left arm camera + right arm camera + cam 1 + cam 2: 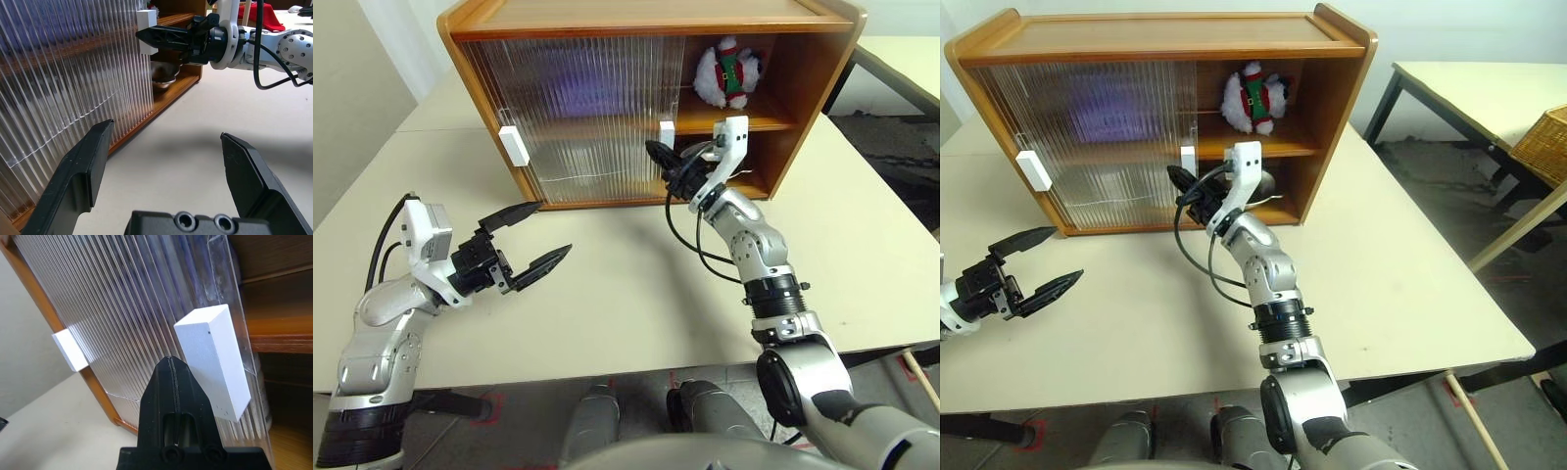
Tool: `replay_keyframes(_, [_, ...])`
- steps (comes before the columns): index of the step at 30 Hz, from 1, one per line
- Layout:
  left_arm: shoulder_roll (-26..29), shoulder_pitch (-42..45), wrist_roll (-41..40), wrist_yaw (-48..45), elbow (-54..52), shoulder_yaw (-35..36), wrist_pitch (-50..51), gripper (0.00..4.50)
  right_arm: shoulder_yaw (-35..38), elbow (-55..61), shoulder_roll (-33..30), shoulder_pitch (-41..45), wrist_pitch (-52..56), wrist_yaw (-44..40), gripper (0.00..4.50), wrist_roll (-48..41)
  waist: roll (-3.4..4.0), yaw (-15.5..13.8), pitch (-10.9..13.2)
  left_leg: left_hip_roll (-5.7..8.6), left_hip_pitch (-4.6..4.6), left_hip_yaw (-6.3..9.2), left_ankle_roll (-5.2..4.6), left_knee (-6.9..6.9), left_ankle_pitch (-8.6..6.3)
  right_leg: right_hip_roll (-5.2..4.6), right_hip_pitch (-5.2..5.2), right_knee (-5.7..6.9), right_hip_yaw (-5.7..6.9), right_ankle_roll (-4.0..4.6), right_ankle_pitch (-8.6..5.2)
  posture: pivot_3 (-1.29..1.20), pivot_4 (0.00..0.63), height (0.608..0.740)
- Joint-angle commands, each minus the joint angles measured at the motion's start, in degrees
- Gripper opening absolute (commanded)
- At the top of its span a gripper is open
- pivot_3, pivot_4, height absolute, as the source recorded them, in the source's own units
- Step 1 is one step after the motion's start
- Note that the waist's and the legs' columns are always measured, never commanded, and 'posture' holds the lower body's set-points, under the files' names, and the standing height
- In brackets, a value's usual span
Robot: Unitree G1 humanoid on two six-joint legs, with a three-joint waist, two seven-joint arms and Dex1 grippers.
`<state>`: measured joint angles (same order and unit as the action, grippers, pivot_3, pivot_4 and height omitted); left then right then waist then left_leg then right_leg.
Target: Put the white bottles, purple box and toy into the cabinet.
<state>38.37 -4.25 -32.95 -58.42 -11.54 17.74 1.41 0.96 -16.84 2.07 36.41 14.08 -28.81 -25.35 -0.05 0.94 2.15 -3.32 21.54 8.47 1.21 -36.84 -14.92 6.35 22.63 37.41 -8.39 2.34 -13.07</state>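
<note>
Right gripper [658, 155] hovers over beige table [607, 313] beside cabinet [607, 29].

The toy [727, 71] sat on the cabinet's [636, 20] upper shelf – purple box [1102, 117] blurred behind ribbed doors

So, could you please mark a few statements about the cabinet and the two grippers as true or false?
1. The toy sits on the cabinet's upper shelf. True.
2. The left gripper is shut on a bottle. False: it is open and holds nothing, over the table.
3. The right gripper is shut, its tip beside the white handle at the sliding door's edge. True.
4. A metal bowl stands on the table in front of the cabinet. False: it is on the lower shelf.
</note>
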Motion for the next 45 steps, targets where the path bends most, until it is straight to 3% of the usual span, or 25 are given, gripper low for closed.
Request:
replay_keyframes(1, [-0.13, -0.34, 0.68, -0.14, -0.65, -0.59, -0.27, 4.50, 0.32, -1.34, 0.15, 0.91, -0.84, 1.11, 0.02, 1.38, 0.00, 0.00, 0.00, 0.00, 0.00, 0.01, 0.00, 0.00, 0.00, 0.00, 0.00, 0.00, 0.00, 0.00, 0.00, 0.04, 0.063, 0.740])
replay_keyframes(16, [-0.03, 1.16, 0.68, -0.55, 0.16, -1.85, 0.21, 4.50, 3.40, -3.66, -1.73, 2.64, -8.08, 6.42, 0.02, 4.55, 0.02, -0.06, 0.02, -0.30, 0.26, 0.04, 0.01, -0.01, -0.01, -0.01, 0.25, 0.00, -0.01, 0.04, 0.08, 0.01, 0.069, 0.740])
replay_keyframes(45, [0.32, 4.68, 1.12, -3.40, 3.49, -3.18, 0.14, 4.50, 7.19, -1.35, -10.34, -0.87, -11.13, 9.13, 0.02, 5.63, 0.02, -0.25, 0.04, 0.05, 0.29, 0.47, 0.00, -0.06, 0.00, -0.05, 0.35, -0.02, -0.24, -0.29, 0.41, -0.04, 0.057, 0.740])
